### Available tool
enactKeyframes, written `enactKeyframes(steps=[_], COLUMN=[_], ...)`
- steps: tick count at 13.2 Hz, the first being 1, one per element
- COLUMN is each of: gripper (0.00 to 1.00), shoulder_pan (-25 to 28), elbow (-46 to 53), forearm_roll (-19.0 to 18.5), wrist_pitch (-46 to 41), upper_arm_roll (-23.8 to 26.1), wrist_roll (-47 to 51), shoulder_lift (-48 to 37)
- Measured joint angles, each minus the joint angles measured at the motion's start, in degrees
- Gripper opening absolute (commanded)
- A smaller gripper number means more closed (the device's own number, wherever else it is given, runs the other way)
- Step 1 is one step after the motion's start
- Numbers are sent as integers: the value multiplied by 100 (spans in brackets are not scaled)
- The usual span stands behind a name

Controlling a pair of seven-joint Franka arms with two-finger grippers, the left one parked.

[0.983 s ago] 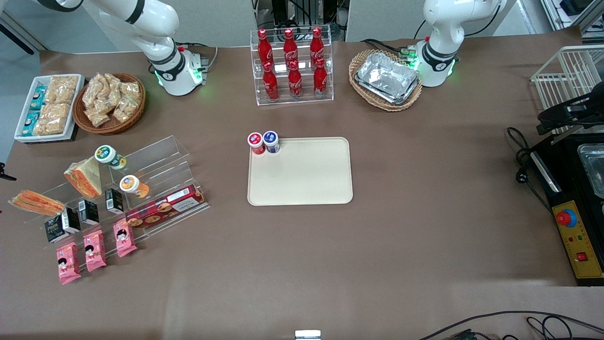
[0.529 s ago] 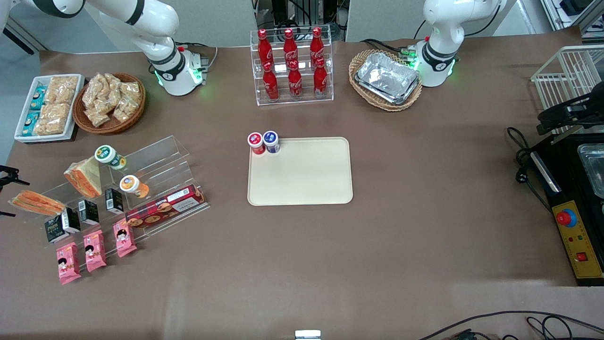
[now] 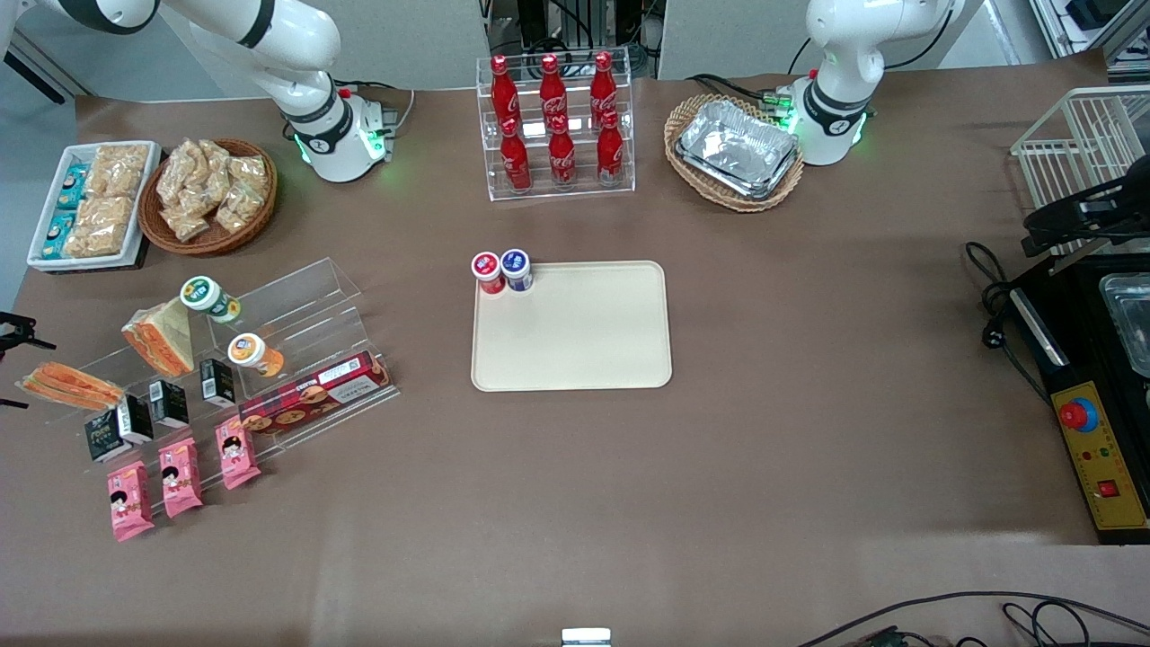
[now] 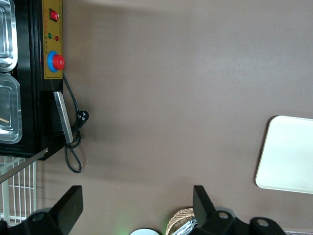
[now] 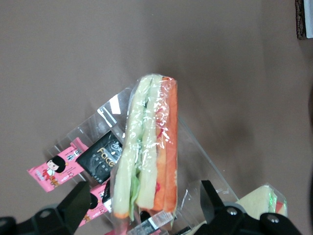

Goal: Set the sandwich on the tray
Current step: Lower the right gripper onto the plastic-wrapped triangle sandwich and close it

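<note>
Nearest the front camera: three pink snack packets (image 3: 180,476) on a clear stand's lowest step, toward the working arm's end. A row of small black cartons (image 3: 153,409) stands just above them on the same stepped stand (image 3: 296,296).

The sandwich (image 3: 72,385) lies on the stand's top step, beside the cartons, thin edge up. Wrist view shows the sandwich (image 5: 146,152) in clear wrap, with orange and green stripes running lengthwise. It is untouched and not lifted.

Change noted: a second ago only a dark sliver showed at the frame edge here. Now the claw (image 3: 11,368) has come in beside the sandwich's outer end, one fingertip either side of its line, and it has barely shifted over the last half second. In the wrist view the claw (image 5: 143,191) is spread wide, with the wedge lying in the gap and no contact visible. Released, holding nothing.

Reading: the approach looks finished and aligned along the wedge. Descent and closing are probably next. The wrap is slick and the bread soft, so a gentle squeeze seems wise.

Farther off: a thicker tan-faced wedge (image 3: 160,337) sits on the same top step. It is not the target.

Mid-surface, well apart from the sandwich: the beige tray (image 3: 575,350), with two small cups (image 3: 501,270) at one corner and the rest bare. Plenty of landing room.

Farthest: a rack of red bottles (image 3: 555,126).
</note>
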Motion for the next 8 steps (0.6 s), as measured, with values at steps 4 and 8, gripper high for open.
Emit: enactKeyframes(steps=[4, 8], gripper=[100, 84], shoulder_pan=[-47, -48], elbow=[-69, -198], forearm_roll=[186, 225], wrist_pitch=[25, 162], upper_arm_roll=[0, 2], wrist_roll=[-98, -165], shoulder_lift=[55, 78])
